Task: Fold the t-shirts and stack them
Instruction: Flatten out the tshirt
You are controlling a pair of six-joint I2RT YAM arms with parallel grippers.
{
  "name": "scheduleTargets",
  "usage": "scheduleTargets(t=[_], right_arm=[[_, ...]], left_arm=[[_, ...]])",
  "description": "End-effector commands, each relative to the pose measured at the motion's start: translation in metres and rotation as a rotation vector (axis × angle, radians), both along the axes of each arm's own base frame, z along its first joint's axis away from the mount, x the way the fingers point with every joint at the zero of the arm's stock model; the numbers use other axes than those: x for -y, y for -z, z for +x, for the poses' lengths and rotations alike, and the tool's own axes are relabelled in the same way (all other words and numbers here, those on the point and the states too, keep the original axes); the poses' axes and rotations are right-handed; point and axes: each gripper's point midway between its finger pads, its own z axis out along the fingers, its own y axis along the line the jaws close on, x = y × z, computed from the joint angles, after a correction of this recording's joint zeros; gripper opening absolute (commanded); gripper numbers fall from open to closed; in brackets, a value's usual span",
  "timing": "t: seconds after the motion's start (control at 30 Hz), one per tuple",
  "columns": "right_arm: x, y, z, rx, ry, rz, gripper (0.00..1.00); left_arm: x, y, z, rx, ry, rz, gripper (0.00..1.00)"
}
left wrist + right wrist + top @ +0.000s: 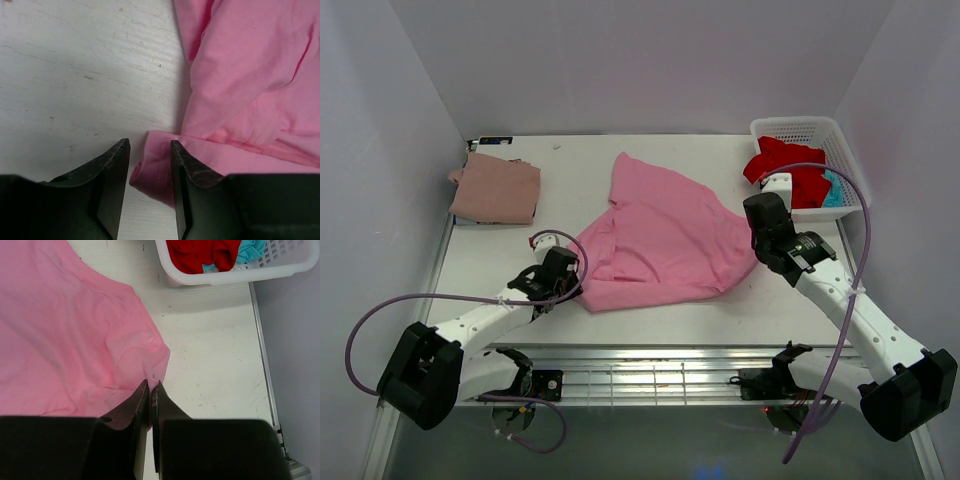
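Right end effector (152, 385) seemingly pinches pink tee (60, 315) | left end effector (149, 145) straddles hem

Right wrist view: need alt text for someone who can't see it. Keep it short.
The right fingers are pinched shut on a corner of the bright pink t-shirt, which lies spread on the white table. At the top, a white latticed basket holds a crumpled red t-shirt and a teal t-shirt.
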Motion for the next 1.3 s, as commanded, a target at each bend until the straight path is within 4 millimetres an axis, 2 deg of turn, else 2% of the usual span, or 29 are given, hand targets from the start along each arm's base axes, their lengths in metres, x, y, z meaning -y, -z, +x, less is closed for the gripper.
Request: scheduleTargets(t=[0.0, 0.13, 0.4, 0.57, 0.73, 0.8, 0.87, 0.9, 1.0, 1.03, 1.1, 1.13, 1.23, 1.27], right_arm=[[-0.003, -0.002, 0.004, 0.033, 0.012, 0.037, 0.08], [-0.003, 0.000, 0.003, 0.027, 0.011, 0.035, 0.08], [-0.005, 0.004, 0.004, 0.012, 0.007, 0.031, 0.08], [-0.005, 0.005, 0.004, 0.009, 0.005, 0.031, 0.08], [-0.003, 0.005, 0.003, 0.008, 0.011, 0.026, 0.08], [-0.003, 0.003, 0.002, 0.013, 0.011, 0.027, 0.08], [-0.003, 0.003, 0.002, 0.015, 0.011, 0.027, 0.08], [-0.003, 0.002, 0.002, 0.016, 0.011, 0.028, 0.08], [-0.005, 0.002, 0.004, 0.012, 0.005, 0.031, 0.08], [-0.006, 0.001, 0.006, 0.016, 0.004, 0.035, 0.08], [-0.009, 0.001, 0.010, 0.010, -0.005, 0.031, 0.08], [-0.011, -0.001, 0.013, 0.016, -0.009, 0.032, 0.08], [-0.016, -0.008, 0.023, 0.022, -0.020, 0.024, 0.08], [-0.016, -0.011, 0.025, 0.025, -0.023, 0.020, 0.08]], left_arm=[[0.009, -0.006, -0.001, 0.027, 0.007, -0.050, 0.49], [0.012, -0.004, -0.003, 0.025, 0.014, -0.052, 0.50], [0.029, -0.017, 0.005, 0.075, 0.056, -0.097, 0.50], [0.035, -0.012, 0.007, 0.074, 0.067, -0.110, 0.49], [0.036, 0.004, 0.002, 0.025, 0.072, -0.091, 0.47], [0.035, 0.011, -0.002, 0.002, 0.076, -0.077, 0.40], [0.033, 0.011, -0.004, -0.003, 0.066, -0.071, 0.15], [0.031, 0.006, -0.002, 0.019, 0.053, -0.069, 0.00], [0.025, -0.007, 0.003, 0.073, 0.034, -0.055, 0.00], [0.028, -0.024, 0.012, 0.120, 0.030, -0.064, 0.00], [0.027, -0.043, 0.023, 0.167, 0.033, -0.037, 0.00], [0.031, -0.071, 0.040, 0.232, 0.022, -0.040, 0.00], [0.032, -0.114, 0.065, 0.326, 0.014, 0.010, 0.00], [0.038, -0.144, 0.078, 0.384, 0.009, -0.004, 0.00]])
